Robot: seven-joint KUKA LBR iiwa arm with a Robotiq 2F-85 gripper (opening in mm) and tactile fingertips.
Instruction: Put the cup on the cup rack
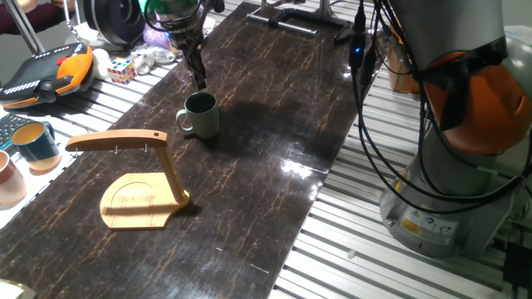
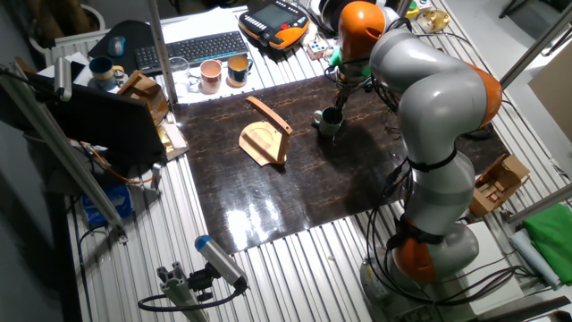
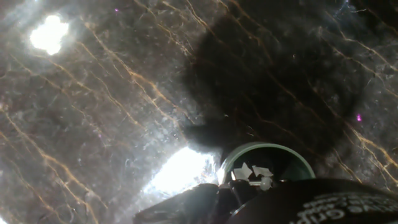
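The sage-green cup [image 1: 199, 115] stands upright on the dark marbled table top, its handle turned toward the cup rack. The light wooden cup rack [image 1: 141, 178] stands a short way in front and to the left of it, with its long arm [image 1: 116, 139] free. My gripper [image 1: 199, 80] hangs just above and behind the cup's rim, fingers pointing down and touching nothing. The other fixed view shows the gripper [image 2: 338, 97] over the cup [image 2: 328, 122], with the rack [image 2: 265, 139] to its left. In the hand view the cup's rim [image 3: 267, 149] shows at the bottom edge, partly hidden by my dark fingers [image 3: 186, 208].
A teal cup [image 1: 35, 143] and a pinkish cup [image 1: 8, 178] sit off the mat at the left. An orange teach pendant [image 1: 50, 71] and a puzzle cube [image 1: 121, 70] lie at the back left. The arm's base [image 1: 449, 166] and cables stand at the right.
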